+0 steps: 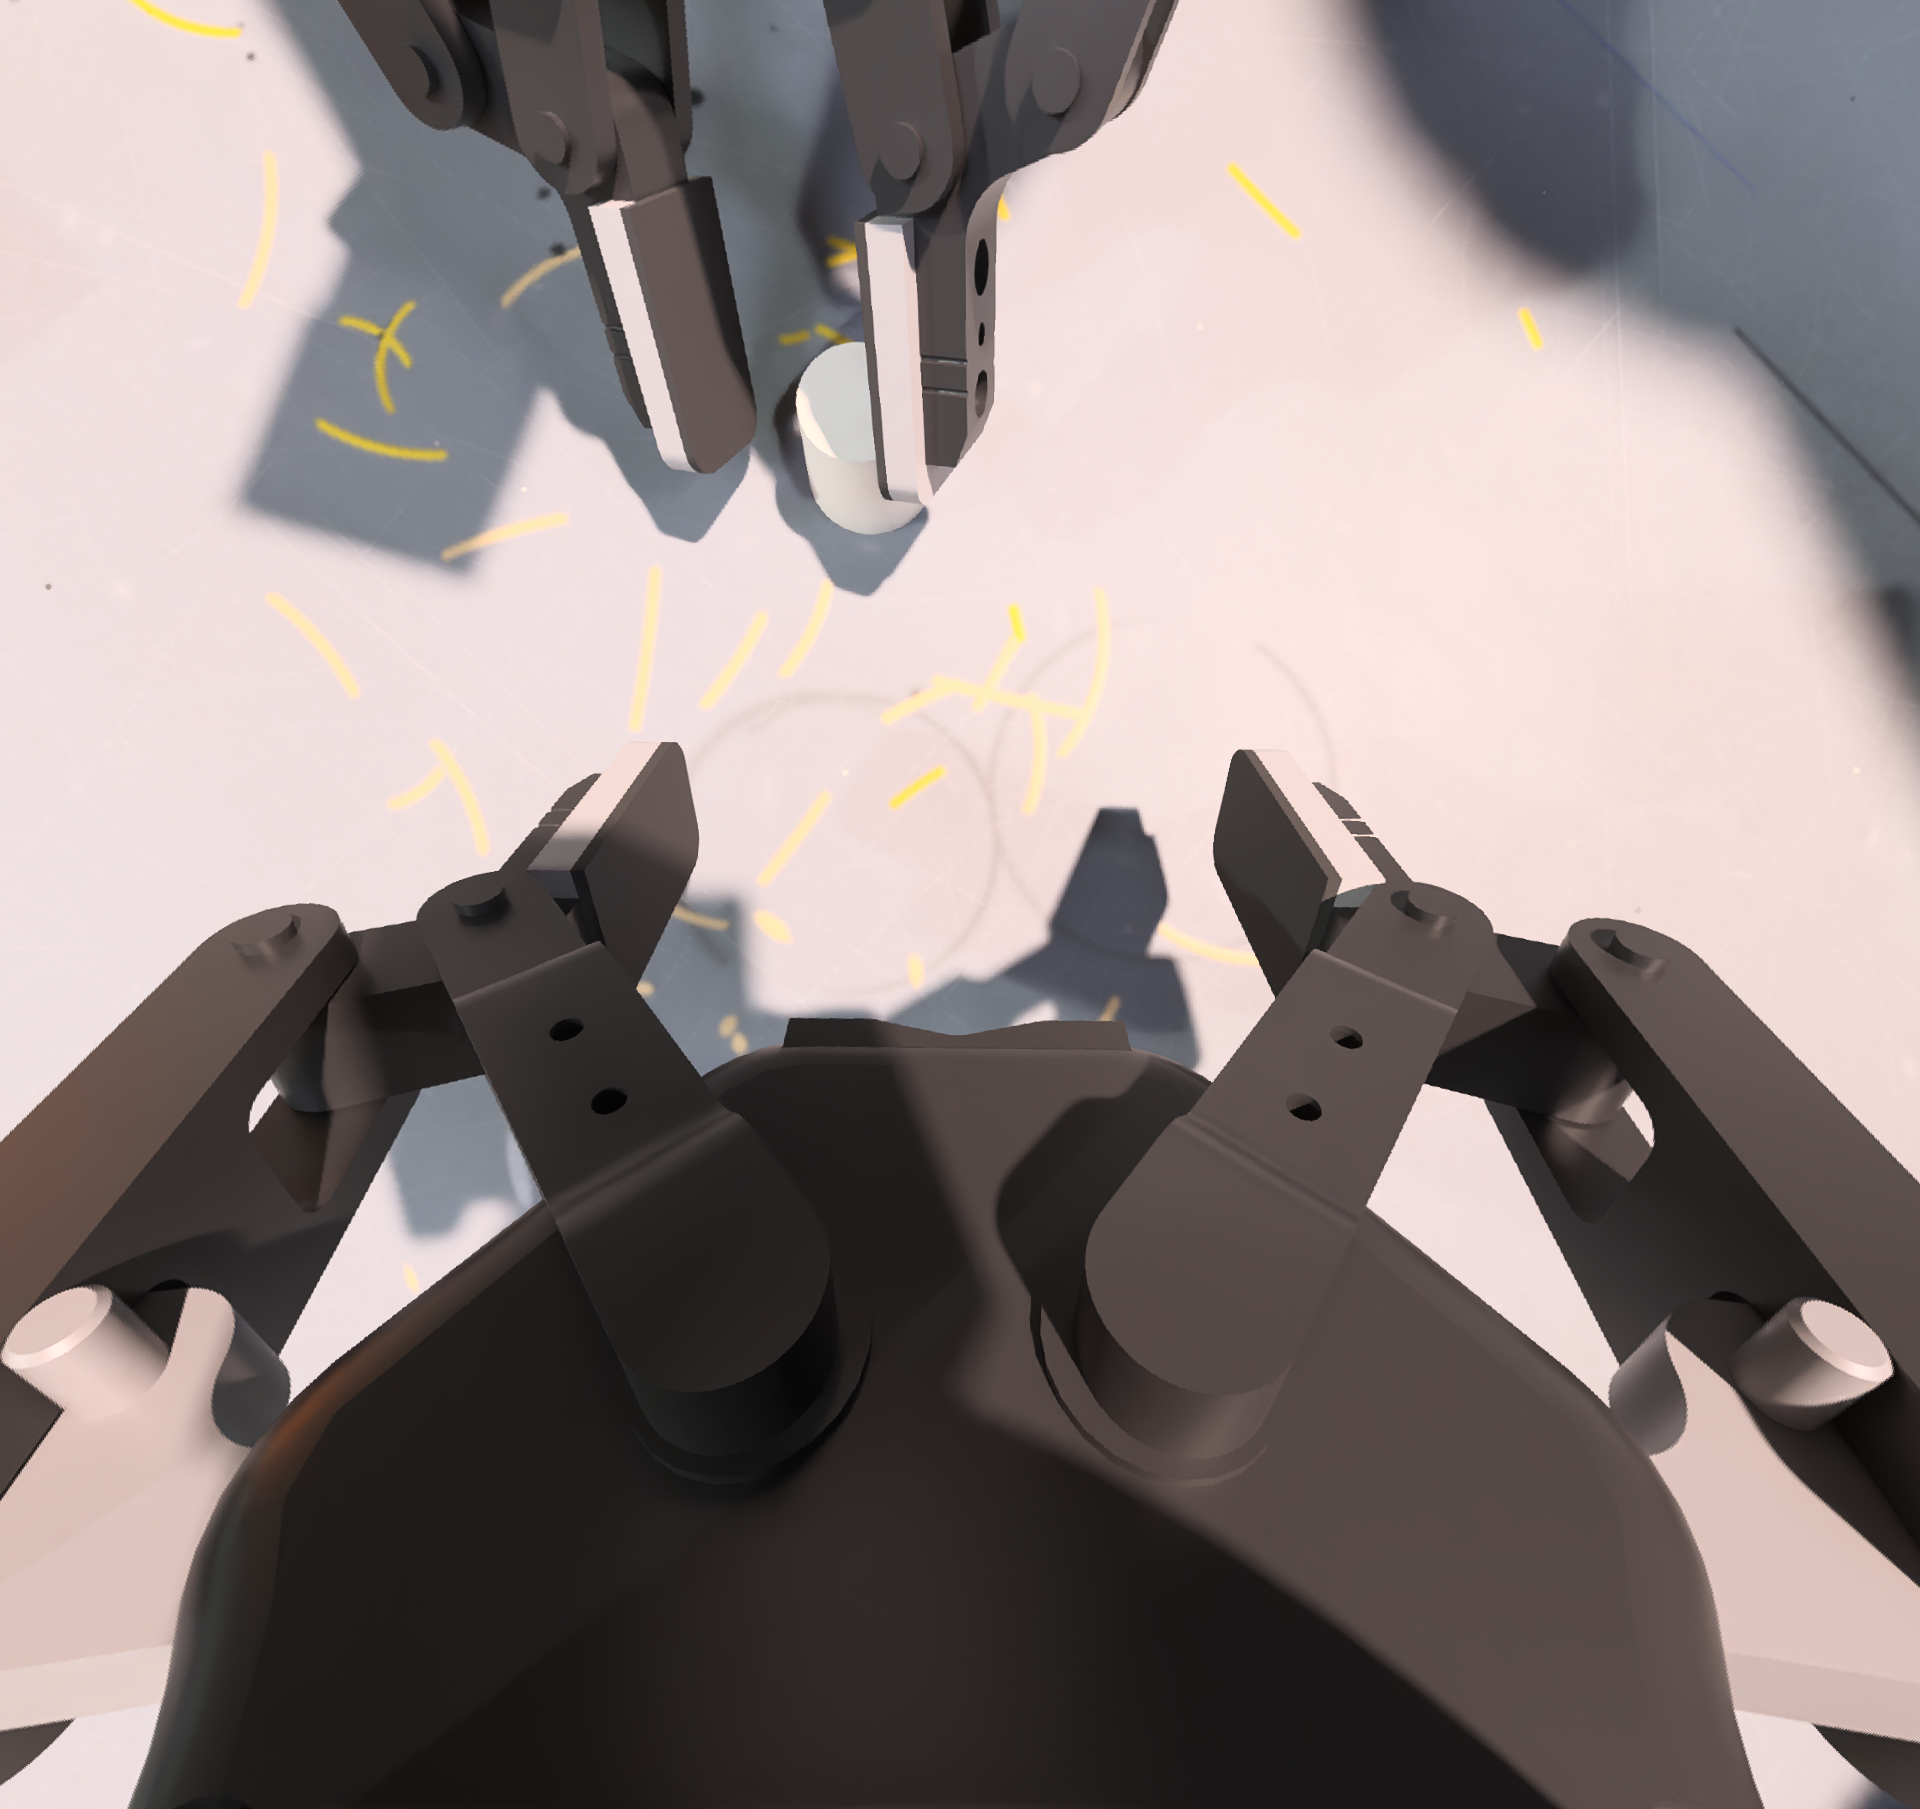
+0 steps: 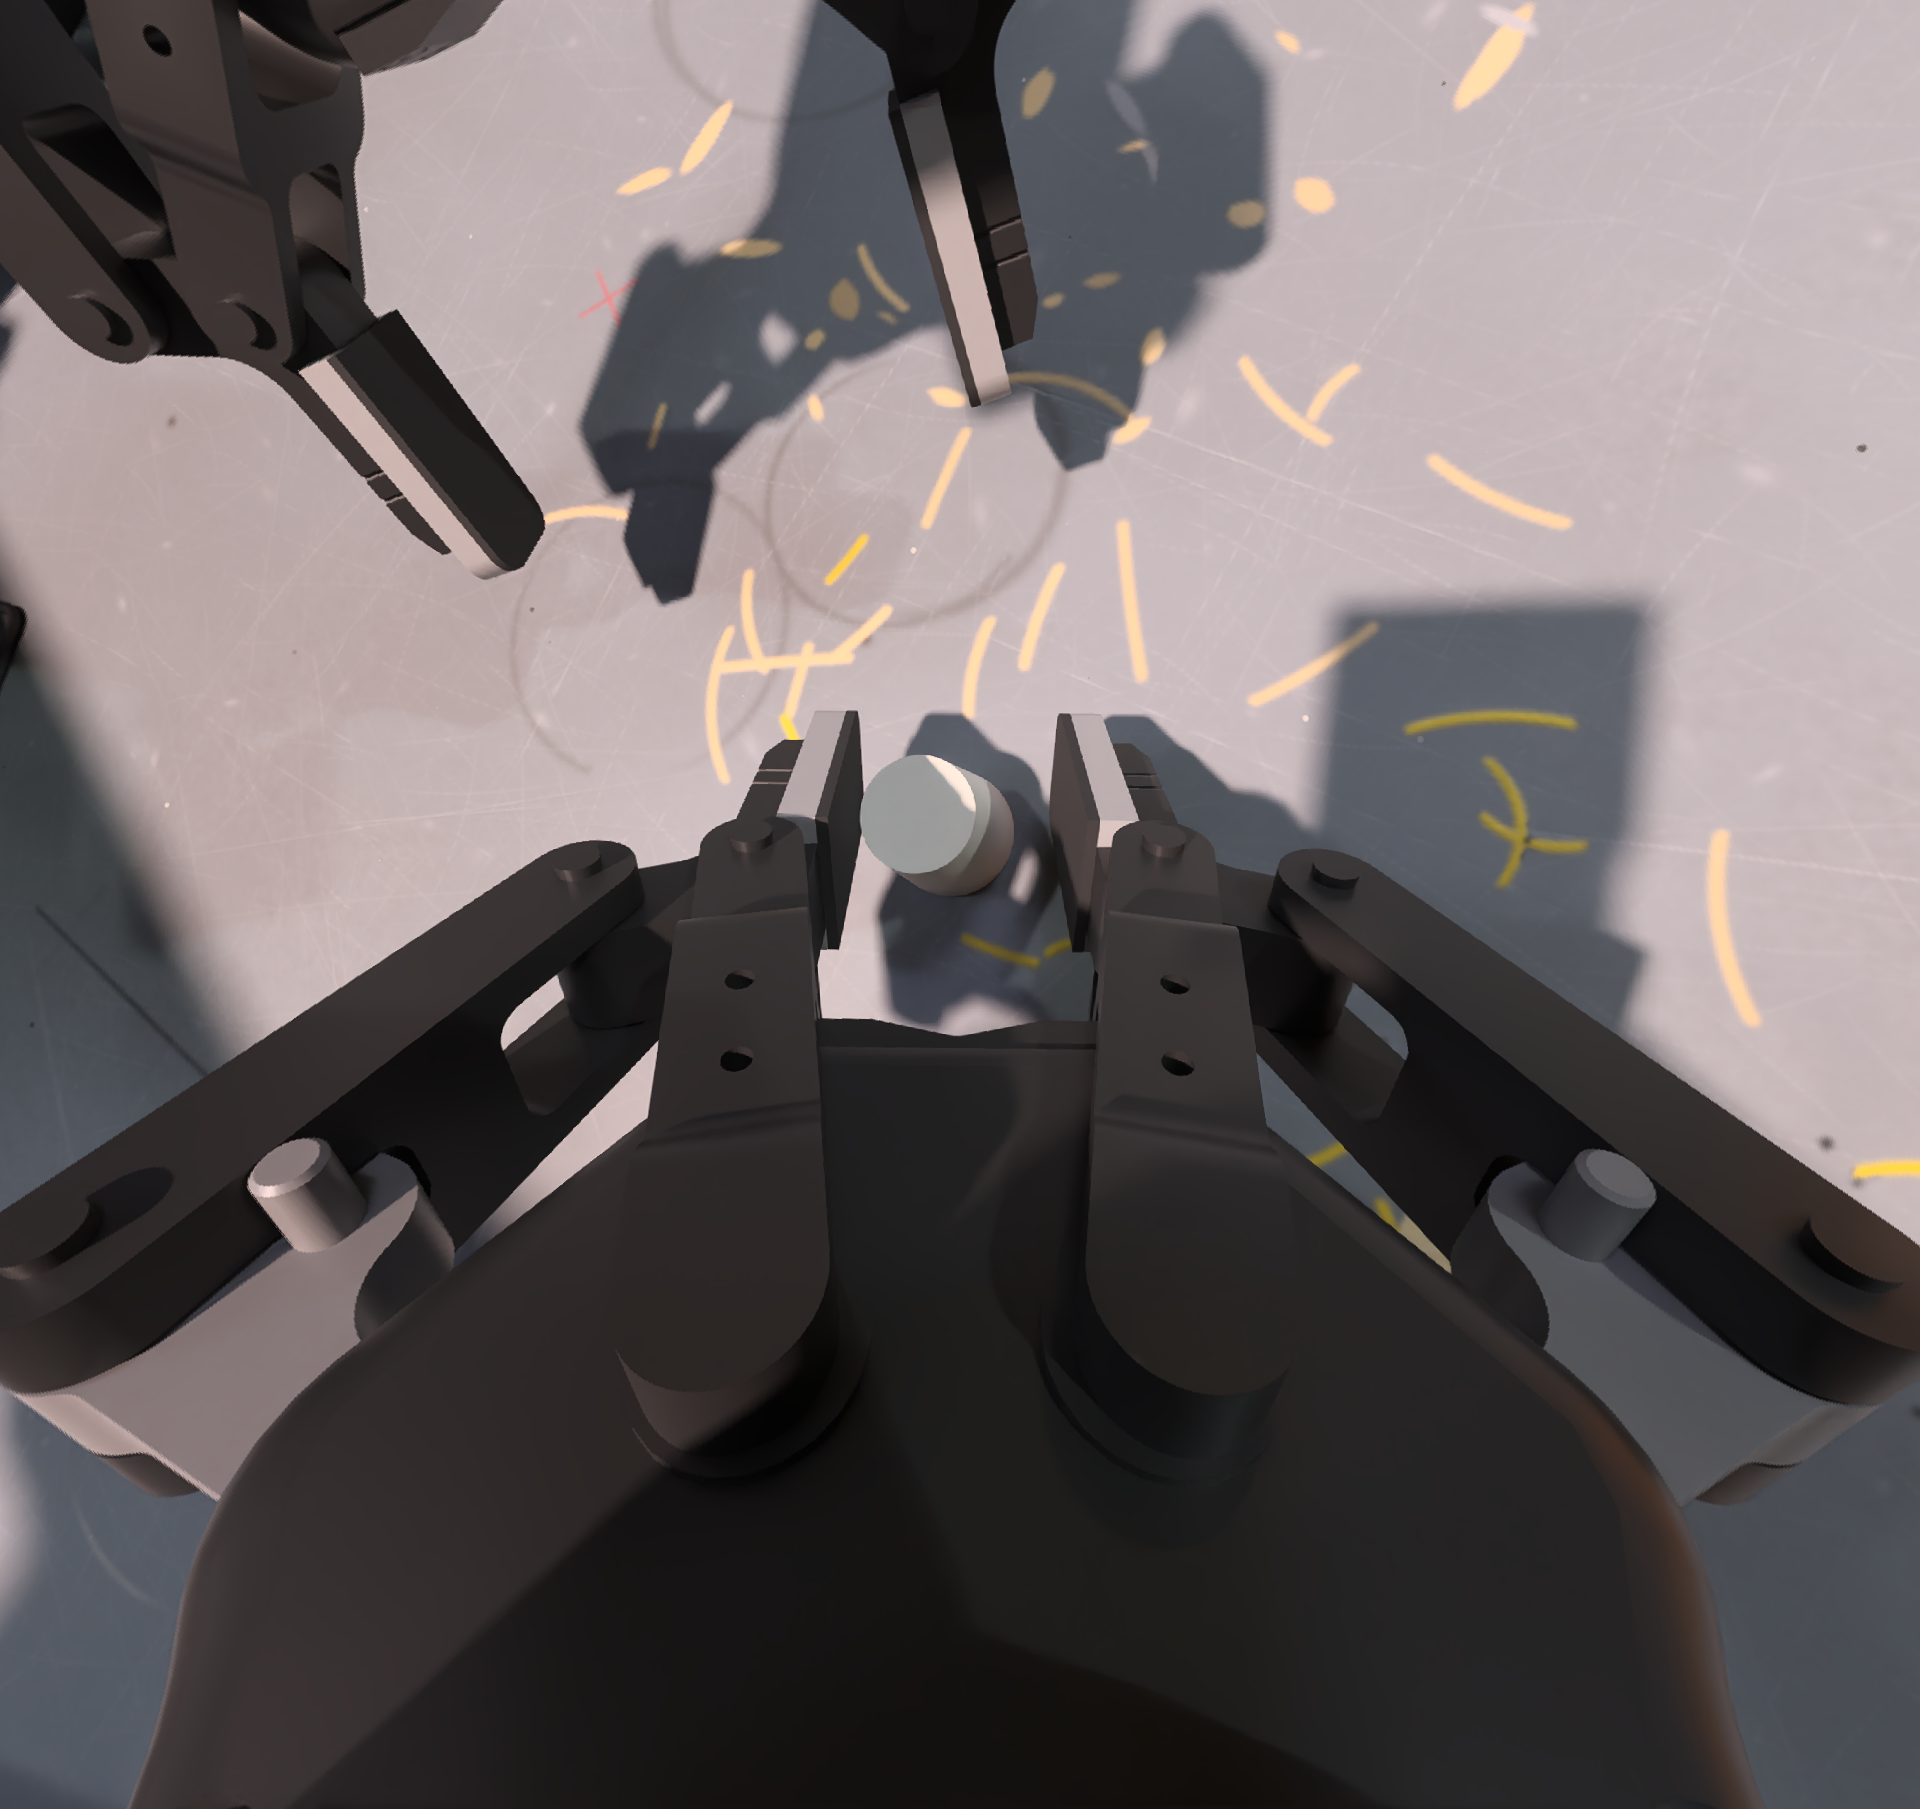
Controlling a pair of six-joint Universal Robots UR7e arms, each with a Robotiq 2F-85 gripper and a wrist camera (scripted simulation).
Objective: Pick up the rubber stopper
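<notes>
The rubber stopper stands on the pale, scratched tabletop, between the fingers of the right gripper. The jaws are part-closed around it: the left pad sits at or just beside the stopper's side, while a visible gap remains on the other side. No firm grasp is evident, and the stopper appears to rest on the surface. Judged from this, the approach is complete; closing and lifting remain.

The stopper is a short, pale cylinder. Its long axis stands roughly upright, one flat end facing up toward the gripper.

The left gripper hovers nearby with jaws spread wide, holding nothing.
</notes>
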